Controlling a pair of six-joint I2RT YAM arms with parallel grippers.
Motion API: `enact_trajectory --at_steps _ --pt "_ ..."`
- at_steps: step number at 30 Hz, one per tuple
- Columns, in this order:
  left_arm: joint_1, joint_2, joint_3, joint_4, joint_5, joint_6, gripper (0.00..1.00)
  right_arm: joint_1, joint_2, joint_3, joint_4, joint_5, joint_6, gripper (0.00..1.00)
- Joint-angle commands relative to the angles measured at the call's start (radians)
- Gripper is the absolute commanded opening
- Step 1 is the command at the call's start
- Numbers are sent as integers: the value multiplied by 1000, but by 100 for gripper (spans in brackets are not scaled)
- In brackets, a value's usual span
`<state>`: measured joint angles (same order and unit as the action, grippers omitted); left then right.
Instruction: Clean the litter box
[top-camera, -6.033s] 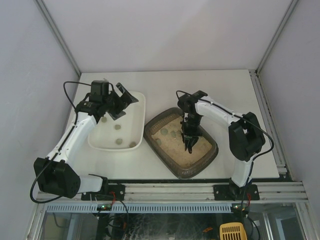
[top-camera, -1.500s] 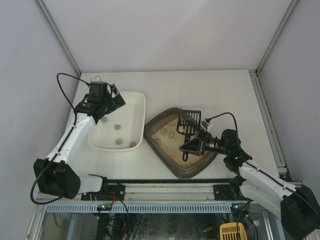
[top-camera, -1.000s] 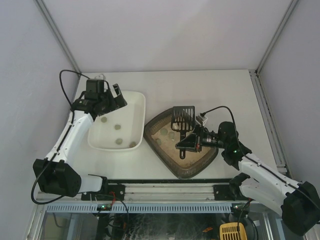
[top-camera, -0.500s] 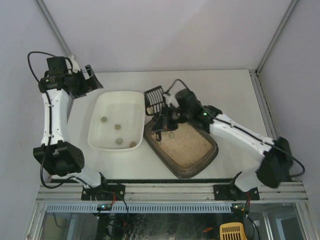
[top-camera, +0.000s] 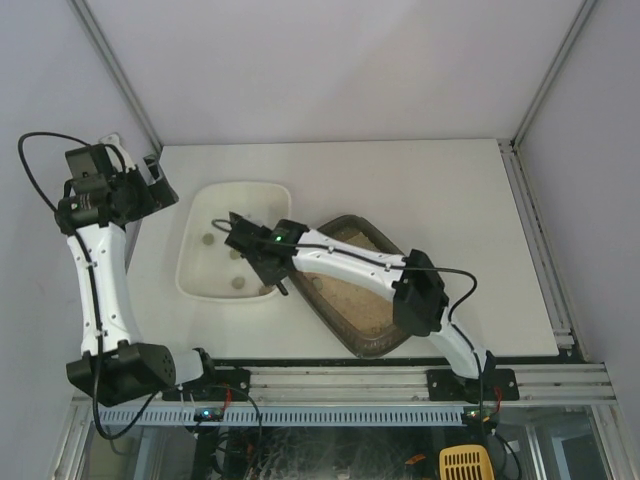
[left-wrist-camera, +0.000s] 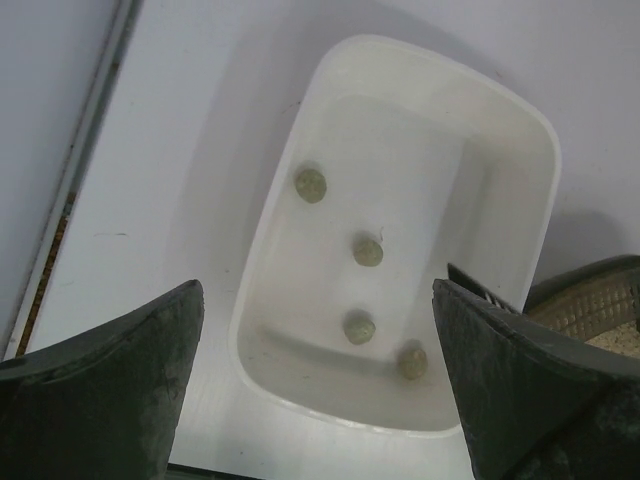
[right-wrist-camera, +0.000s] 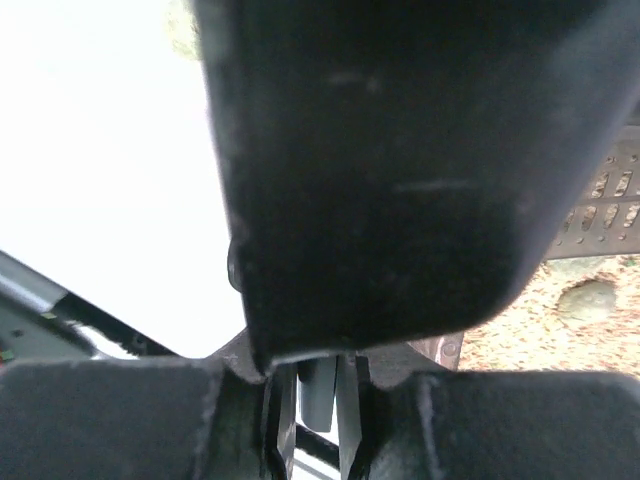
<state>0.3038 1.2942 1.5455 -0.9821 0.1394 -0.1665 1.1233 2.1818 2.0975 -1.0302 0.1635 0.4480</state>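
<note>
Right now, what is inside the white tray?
Four small greenish clumps lie on the white tray floor, apart from one another. One corner is hidden behind a finger of the left end effector.

Robot lab cell, white panel walls (top-camera: 330, 70), aluminium frame rail (top-camera: 340, 380)

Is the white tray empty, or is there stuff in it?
Not empty. The left wrist view shows four small round clumps lying on the floor of the white tray.

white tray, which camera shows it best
Left wrist: nearly the whole white tray and its four clumps. Top external has the right arm over part of it; right wrist gives mostly a dark shape and white glare.
</note>
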Motion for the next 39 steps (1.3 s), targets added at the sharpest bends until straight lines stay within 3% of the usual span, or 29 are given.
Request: enact_trajectory --at_steps 1,11,27,29,31,32,35,37,39 --pt "4 -59 -42 67 -66 40 100 59 36 111 -101 270 -132 0" --pt "3 -76 -36 82 -49 47 100 96 5 44 59 436 -275 0" --pt "3 -82 -71 98 -3 26 100 101 17 6 153 525 -375 0" --pt "2 -79 -71 98 -1 23 100 117 16 0 158 603 -389 0" --pt "3 -79 -74 101 -3 21 100 141 -5 -46 231 596 -470 0" --pt "3 -79 -74 104 -10 19 100 159 0 -44 232 561 -514 0" --pt "3 -73 -70 105 -15 13 100 172 62 24 174 701 -530 0" --pt "2 -76 -74 106 -16 9 100 160 52 8 180 630 -552 0" --pt "2 -77 -77 107 -13 9 100 173 60 1 189 698 -574 0"
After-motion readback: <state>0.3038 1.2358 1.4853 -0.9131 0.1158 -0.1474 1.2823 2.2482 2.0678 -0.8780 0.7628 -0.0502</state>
